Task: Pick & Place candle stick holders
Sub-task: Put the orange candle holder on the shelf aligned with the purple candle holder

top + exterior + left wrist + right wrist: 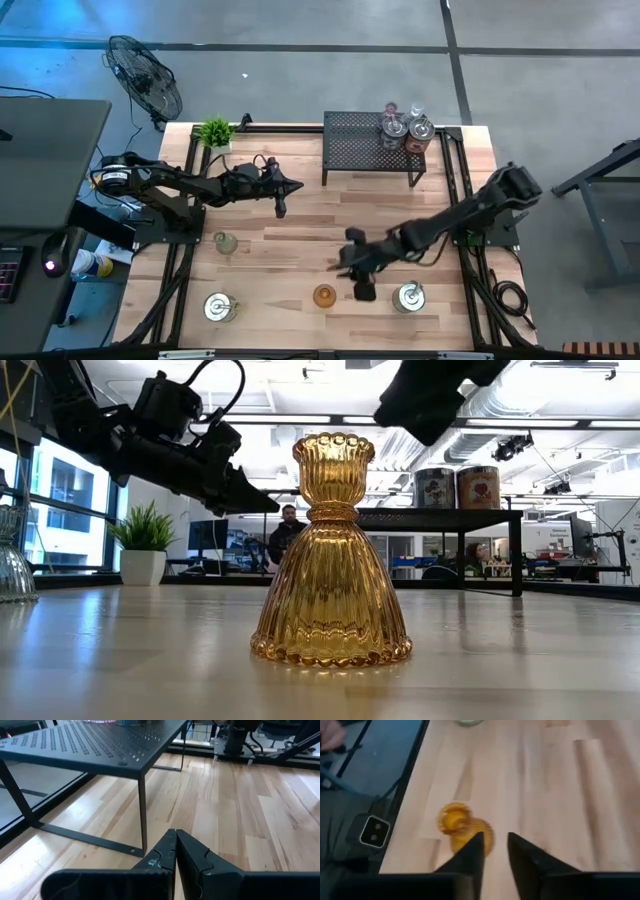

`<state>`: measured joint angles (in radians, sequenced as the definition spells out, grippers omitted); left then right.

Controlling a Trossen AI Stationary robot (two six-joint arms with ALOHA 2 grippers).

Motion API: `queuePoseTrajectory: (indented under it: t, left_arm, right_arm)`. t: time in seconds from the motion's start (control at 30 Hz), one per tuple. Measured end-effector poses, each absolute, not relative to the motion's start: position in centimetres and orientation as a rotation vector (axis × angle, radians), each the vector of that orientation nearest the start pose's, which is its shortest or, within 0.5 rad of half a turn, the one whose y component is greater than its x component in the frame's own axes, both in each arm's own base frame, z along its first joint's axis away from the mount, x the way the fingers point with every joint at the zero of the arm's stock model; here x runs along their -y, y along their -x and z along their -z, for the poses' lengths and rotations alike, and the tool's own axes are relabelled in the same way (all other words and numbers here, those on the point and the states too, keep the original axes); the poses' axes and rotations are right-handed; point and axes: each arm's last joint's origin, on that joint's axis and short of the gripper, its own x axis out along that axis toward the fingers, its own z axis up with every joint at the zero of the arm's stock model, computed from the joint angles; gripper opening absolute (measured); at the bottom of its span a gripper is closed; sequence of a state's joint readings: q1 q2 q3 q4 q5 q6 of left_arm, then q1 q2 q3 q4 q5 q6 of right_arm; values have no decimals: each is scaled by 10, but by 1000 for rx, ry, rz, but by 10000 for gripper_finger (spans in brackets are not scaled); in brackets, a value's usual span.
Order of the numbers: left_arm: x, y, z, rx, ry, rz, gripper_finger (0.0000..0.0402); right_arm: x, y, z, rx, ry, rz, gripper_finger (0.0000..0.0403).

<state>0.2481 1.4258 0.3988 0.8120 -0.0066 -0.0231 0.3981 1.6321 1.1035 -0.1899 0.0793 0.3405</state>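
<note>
Nearest the low-view camera we note the amber glass holder (331, 555), upright on the wood, filling the middle of the frame; in the high view it sits at lower centre of the table (300, 235).

Left to right in the high view: a silver holder (219, 306) at lower left, the pale green glass holder (226, 242) just above it, the left gripper (281, 205) parked at centre-left near the black mesh rack (360, 145), fingers pressed together on nothing. Then the amber holder, the right gripper (361, 290) just beside it, and a second silver holder (409, 297) to its right. Several items (405, 128) already stand on the rack's right end, upper centre-right.

In the right wrist view the right gripper's fingers stand a little apart, empty, the amber holder close by but off to one side of the gap.

Step in hand, as we judge it: approach to the amber holder. Next move calls for shifting sideways to centre the gap over its neck, descending, then closing. Risk: ribbed glass may tip if nudged by one finger first.
</note>
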Motion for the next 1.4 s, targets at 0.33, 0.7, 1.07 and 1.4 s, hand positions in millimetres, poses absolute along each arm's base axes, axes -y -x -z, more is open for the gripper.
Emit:
queuePoseTrajectory:
  t: [0.33,0.7,1.07,1.4]
  left_arm:
    - [-63,-246,-164,-229,39,-255,5]
    - [-62,-246,-162,-250,42,-255,5]
    - [-62,-246,-162,-249,42,-220,5]
    - [-61,-246,-162,-249,41,-213,5]
  right_arm:
    - [-184,-354,-213,-764,-35,-237,261]
    - [-190,-370,-185,-757,90,-279,285]
    - [-183,-375,-179,-780,63,-295,181]
    - [-170,-373,-200,-760,51,-263,160]
